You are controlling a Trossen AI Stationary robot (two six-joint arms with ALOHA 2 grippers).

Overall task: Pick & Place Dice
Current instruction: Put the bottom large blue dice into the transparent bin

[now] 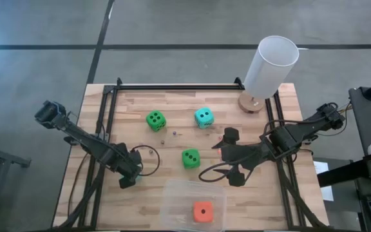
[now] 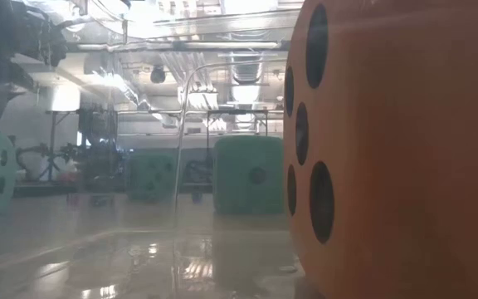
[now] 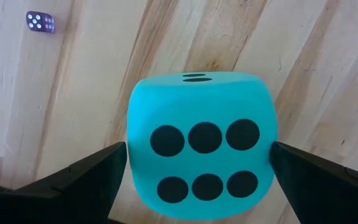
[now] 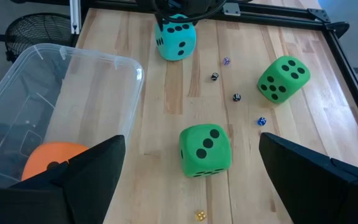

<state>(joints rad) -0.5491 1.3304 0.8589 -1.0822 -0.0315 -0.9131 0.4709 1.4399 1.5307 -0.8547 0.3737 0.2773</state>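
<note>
A teal die rests on the wooden table, six pips toward the camera, between the fingers of my left gripper. That gripper points down at the table's near left, is open, and hides this die in the high view. A second teal die and a green die sit toward the far side. Another green die lies at mid-table, below and in front of my open right gripper, which hangs above the table touching nothing. The orange-red die lies in a clear bin. My left gripper comes from above, its fingertips close beside two opposite sides of the teal die. Whether they touch those sides I cannot tell. The die sits flat on the table.
The clear plastic bin stands at the near edge, middle. A white cylinder on a wooden base stands at the far right corner. Several tiny dice lie scattered between the big ones. A black frame rims the table.
</note>
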